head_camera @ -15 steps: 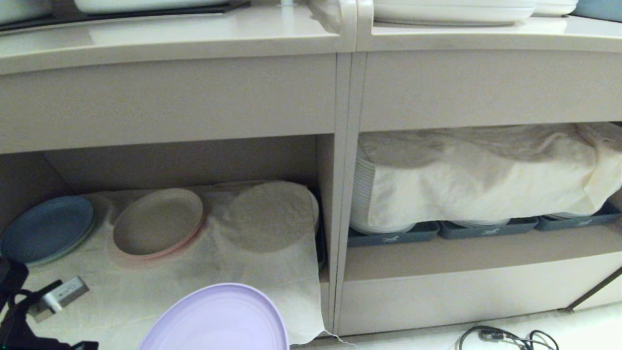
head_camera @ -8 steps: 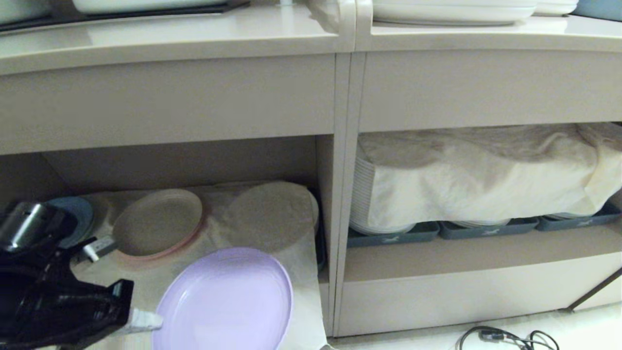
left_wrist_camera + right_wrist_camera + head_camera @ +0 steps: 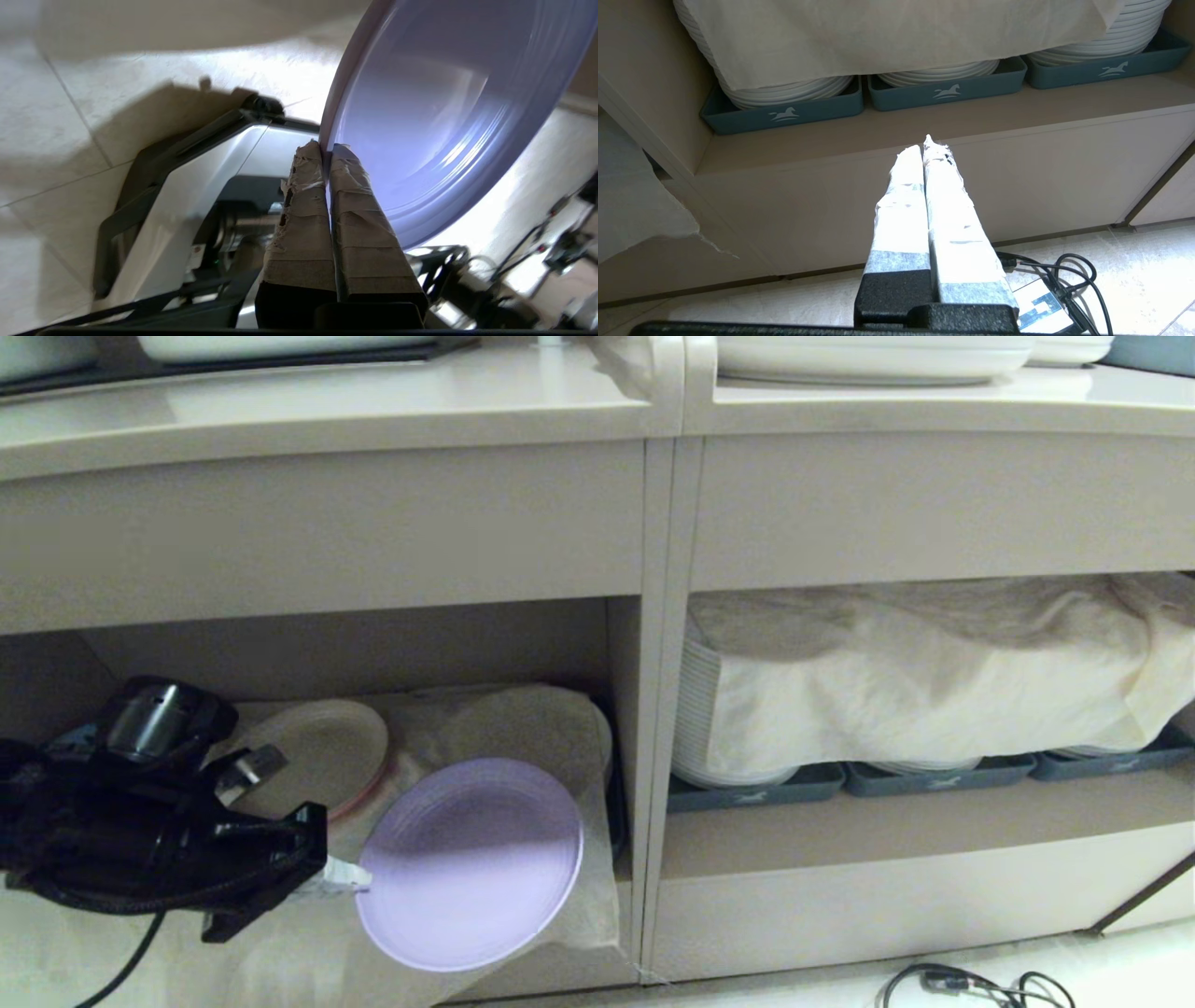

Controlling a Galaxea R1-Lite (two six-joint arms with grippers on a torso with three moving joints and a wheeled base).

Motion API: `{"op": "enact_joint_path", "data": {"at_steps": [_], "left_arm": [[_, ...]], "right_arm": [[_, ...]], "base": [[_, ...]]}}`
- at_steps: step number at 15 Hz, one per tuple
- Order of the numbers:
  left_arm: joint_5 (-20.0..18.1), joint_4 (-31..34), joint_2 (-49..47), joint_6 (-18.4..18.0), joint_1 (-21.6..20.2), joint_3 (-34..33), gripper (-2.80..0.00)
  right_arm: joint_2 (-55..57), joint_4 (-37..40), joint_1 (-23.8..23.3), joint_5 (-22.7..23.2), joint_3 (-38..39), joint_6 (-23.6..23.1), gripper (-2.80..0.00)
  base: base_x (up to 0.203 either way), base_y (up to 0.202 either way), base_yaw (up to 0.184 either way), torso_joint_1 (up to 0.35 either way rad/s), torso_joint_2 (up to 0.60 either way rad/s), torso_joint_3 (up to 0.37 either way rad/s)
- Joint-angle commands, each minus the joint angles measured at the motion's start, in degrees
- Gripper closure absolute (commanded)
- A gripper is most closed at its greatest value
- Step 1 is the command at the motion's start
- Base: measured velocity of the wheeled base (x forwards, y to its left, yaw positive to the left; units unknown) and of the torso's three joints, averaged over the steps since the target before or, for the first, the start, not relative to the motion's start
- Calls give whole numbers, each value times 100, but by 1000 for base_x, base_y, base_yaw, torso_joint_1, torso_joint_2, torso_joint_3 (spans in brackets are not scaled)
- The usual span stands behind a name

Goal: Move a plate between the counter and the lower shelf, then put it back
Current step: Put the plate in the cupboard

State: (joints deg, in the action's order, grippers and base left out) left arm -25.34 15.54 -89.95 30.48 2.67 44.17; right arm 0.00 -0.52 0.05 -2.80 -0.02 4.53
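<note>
Lilac plate (image 3: 471, 861), round, low-rimmed

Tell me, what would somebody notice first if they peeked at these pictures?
Probably the purple plate, held tilted in front of the cloth-covered lower shelf on the left, with the left gripper pinching its rim. Next, the big white cloth draped over stacks of white plates in the right compartment. The right gripper is shut on nothing, low before the blue-grey trays.
</note>
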Motion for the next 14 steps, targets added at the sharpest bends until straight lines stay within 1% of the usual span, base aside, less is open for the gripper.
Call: {"op": "enact_joint_path", "data": {"at_steps": [1,3,6,8,11,13,14], "left_arm": [[-23,-58,-84,113,5,-40,0],[-29,-211,-92,161,5,-83,0],[-5,-777,-93,631,5,-242,0],[35,-814,-59,772,5,-284,0],[435,-846,-44,1090,1,-318,0],[521,-1010,-31,1258,-3,-381,0],[640,-1067,-39,1360,-3,-399,0]], "right_arm": [[0,0,-5,-1,2,4,0],[0,-7,4,-1,2,4,0],[8,0,2,-1,1,3,0],[0,-9,4,-1,-6,4,0],[0,-8,4,-1,2,4,0],[2,-5,1,-1,1,4,0],[0,-7,3,-1,-6,4,0]], "base": [[0,0,0,0,0,0],[0,0,0,0,0,0],[0,0,0,0,0,0],[0,0,0,0,0,0],[0,0,0,0,0,0],[0,0,0,0,0,0],[0,0,0,0,0,0]]}}
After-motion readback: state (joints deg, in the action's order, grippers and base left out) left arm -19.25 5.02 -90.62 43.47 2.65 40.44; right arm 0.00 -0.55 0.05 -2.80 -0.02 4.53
